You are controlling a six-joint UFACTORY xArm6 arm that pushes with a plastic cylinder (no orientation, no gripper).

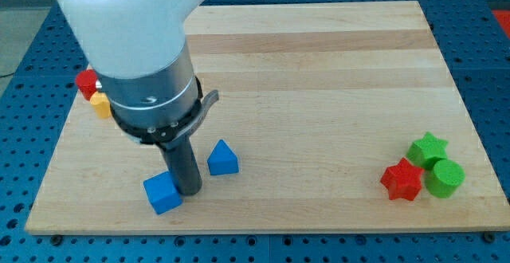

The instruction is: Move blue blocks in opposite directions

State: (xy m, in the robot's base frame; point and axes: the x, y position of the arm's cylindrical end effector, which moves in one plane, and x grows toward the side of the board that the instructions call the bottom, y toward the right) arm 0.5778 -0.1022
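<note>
Blue cube block (pixel 162 193) nearest view's bottom on wooden desk (pixel 319 72), touching my tip (pixel 189 191) at its right. Blue triangular block (pixel 223 158) just beyond, right of rod. No end effector jaws: bare rod only.

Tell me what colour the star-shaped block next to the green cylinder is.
Green star, with a red star beside it; camera view.

Board (pixel 319 72) lies flat. Near its bottom-left edge: cube (pixel 162 193), my tip (pixel 190 191) touching its right side; triangle (pixel 223 158) just right of tip, apart. Far right: three blocks clustered, touching. Left edge: two blocks, partly behind the arm (pixel 135 40).
</note>
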